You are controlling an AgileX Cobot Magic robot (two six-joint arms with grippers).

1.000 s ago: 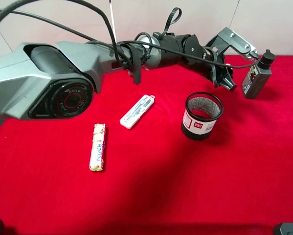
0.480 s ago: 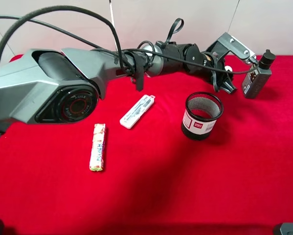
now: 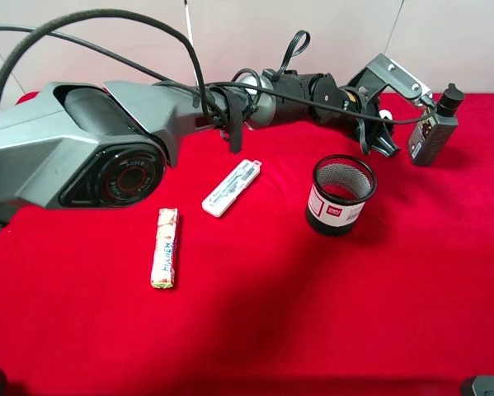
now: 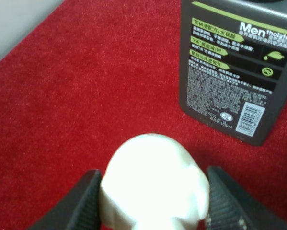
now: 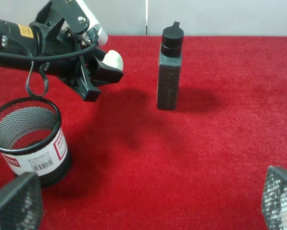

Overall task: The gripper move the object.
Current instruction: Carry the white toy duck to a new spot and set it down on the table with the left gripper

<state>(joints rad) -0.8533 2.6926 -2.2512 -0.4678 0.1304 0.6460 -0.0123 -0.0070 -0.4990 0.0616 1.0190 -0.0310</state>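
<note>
My left gripper [image 3: 384, 134] reaches across to the far right of the red cloth and is shut on the small cream-white rounded object [image 4: 153, 182]. Its two black fingers [image 4: 81, 203] press on either side of the object. The right wrist view shows this gripper [image 5: 106, 68] holding the object [image 5: 115, 58] above the cloth, between the mesh cup [image 5: 28, 139] and the dark bottle [image 5: 169, 72]. My right gripper [image 5: 145, 211] is open and empty, with its mesh-patterned fingertips [image 5: 14, 201] at the frame corners.
A dark grey Mentholatum bottle [image 3: 434, 128] stands just right of my left gripper and also shows in the left wrist view [image 4: 234, 72]. A black mesh cup [image 3: 340, 195] stands in front. A flat white case [image 3: 232, 187] and a candy stick [image 3: 165, 247] lie further left.
A second ago the left arm lowered a little and its tip shifted slightly. In the last half second nothing has visibly moved.
</note>
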